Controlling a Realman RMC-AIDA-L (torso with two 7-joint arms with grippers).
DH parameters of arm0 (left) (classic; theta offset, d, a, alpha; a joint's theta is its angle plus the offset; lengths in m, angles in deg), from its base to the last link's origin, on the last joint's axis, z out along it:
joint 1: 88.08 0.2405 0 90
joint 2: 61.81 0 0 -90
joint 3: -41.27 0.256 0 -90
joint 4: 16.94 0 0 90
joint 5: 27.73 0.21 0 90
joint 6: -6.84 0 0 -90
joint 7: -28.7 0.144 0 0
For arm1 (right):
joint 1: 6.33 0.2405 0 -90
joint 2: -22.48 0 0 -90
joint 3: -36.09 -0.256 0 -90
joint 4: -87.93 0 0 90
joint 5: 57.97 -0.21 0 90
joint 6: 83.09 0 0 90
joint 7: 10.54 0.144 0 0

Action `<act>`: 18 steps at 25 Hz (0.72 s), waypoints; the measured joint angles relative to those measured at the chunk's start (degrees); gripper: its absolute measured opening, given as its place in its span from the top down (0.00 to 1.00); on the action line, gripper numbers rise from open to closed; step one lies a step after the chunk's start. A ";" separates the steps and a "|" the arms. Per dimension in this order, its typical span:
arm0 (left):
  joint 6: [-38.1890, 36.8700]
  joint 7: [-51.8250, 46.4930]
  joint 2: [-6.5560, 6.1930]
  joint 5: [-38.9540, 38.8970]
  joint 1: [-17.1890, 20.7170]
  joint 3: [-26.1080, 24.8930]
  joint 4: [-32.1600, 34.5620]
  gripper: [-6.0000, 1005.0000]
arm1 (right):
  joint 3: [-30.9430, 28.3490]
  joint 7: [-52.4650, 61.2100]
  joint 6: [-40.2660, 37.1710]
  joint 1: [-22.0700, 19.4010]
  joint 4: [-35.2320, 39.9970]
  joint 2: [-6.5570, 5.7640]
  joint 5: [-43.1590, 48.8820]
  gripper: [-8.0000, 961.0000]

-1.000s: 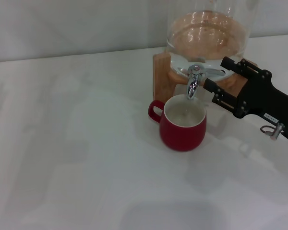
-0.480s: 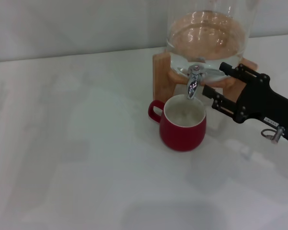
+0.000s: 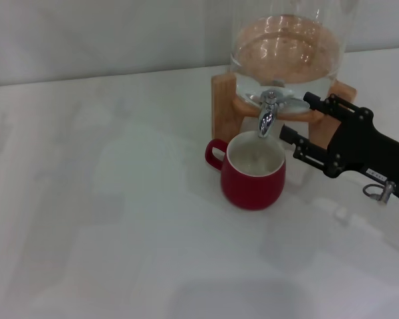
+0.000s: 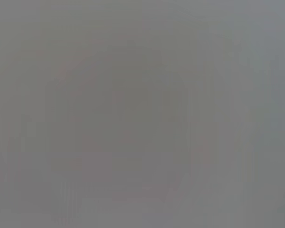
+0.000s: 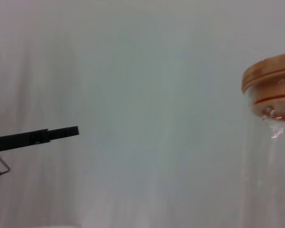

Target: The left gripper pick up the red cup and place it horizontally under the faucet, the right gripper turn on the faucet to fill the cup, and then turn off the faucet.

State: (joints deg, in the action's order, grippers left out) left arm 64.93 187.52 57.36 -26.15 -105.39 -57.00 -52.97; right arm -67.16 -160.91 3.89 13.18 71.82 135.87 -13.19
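No legible text anywhere.

Red cup (image 3: 254, 178): dark red outside, white inside. Faucet (image 3: 268, 111) shiny chrome; stand (image 3: 221, 106) tan wood. Right gripper (image 3: 296, 121) all black.

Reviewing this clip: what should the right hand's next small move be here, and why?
Probably ease the right hand toward the faucet so its open fingers bracket the lever, ready to shut it. The red cup already stands under the spout; the hand sits beside the lever, not touching. Whether water runs is unclear. The left hand is unseen.
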 joint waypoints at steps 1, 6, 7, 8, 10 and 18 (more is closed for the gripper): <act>0.00 0.00 0.00 0.00 0.00 0.00 0.00 0.16 | 0.03 0.00 0.02 0.00 -0.04 -0.01 0.46 0.30; 0.19 0.00 0.00 0.00 0.00 0.00 0.00 0.16 | 0.07 0.00 0.51 0.00 -0.18 -0.05 1.68 0.30; 0.25 0.00 0.00 0.00 0.00 0.00 0.00 0.16 | 0.07 -0.01 0.72 -0.02 -0.18 -0.08 1.76 0.30; 0.27 0.00 0.00 0.00 0.00 0.00 0.00 0.16 | 0.07 -0.06 0.98 -0.04 -0.18 -0.10 1.92 0.30; 0.33 0.00 0.00 0.00 0.00 0.00 0.00 0.16 | 0.07 -0.26 1.52 -0.15 -0.18 -0.14 2.28 0.30; 0.46 0.00 0.00 0.01 0.01 0.00 0.04 0.16 | 0.06 -0.41 2.72 -0.69 -0.18 -0.19 2.42 0.30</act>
State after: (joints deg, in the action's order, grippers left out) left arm 65.39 187.52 57.37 -26.14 -105.39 -57.00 -52.93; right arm -67.09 -161.32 6.62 12.48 71.64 135.68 -10.77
